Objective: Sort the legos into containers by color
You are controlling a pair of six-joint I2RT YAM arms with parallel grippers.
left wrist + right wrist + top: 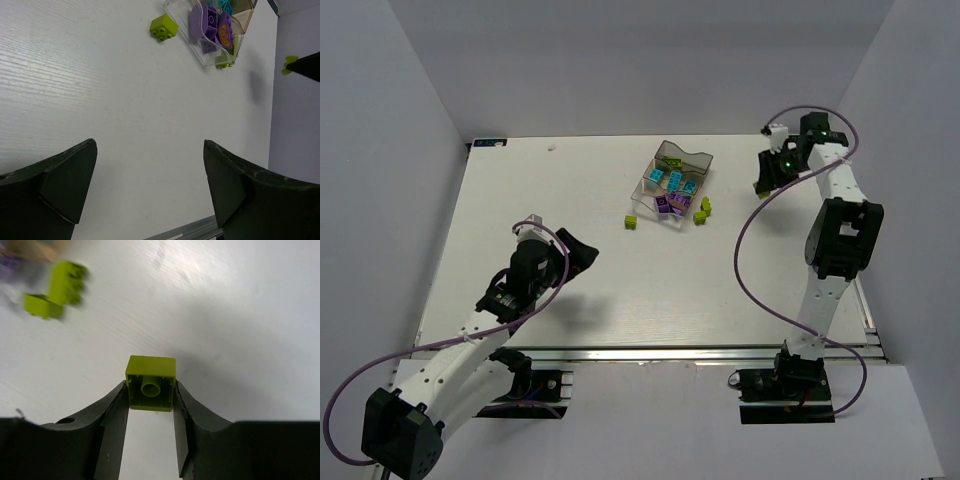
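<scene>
1. The right gripper (150,392) is closed to a narrow gap on a lime-green square plastic brick (150,374). It pinches the brick's two side walls at the very fingertips, with the hollow underside facing the wrist camera. The brick hangs above the white table (550,190), off the right side of the clear plastic three-compartment tray (642,185).
2. The hold is only at the tips, so the carry should be slow and level, since a jolt could twist the brick out.
3. The likely target is the far compartment at the tray's smoky grey wavy end (688,154), where a lime piece appears to lie. Cyan bricks (672,181) fill the middle compartment and purple bricks (670,205) the near one.
4. Come over the tray from above, lower the brick between the walls, then open. A high release risks a bounce into the cyan compartment.
5. Two loose lime bricks (703,211) lie just beside the tray's near right corner, so pass well over them. Another lime brick (631,221) sits just off its near left corner.
6. The left gripper (149,145) stands wide open and empty, well apart from the tray on its near left side, and is no obstacle.
</scene>
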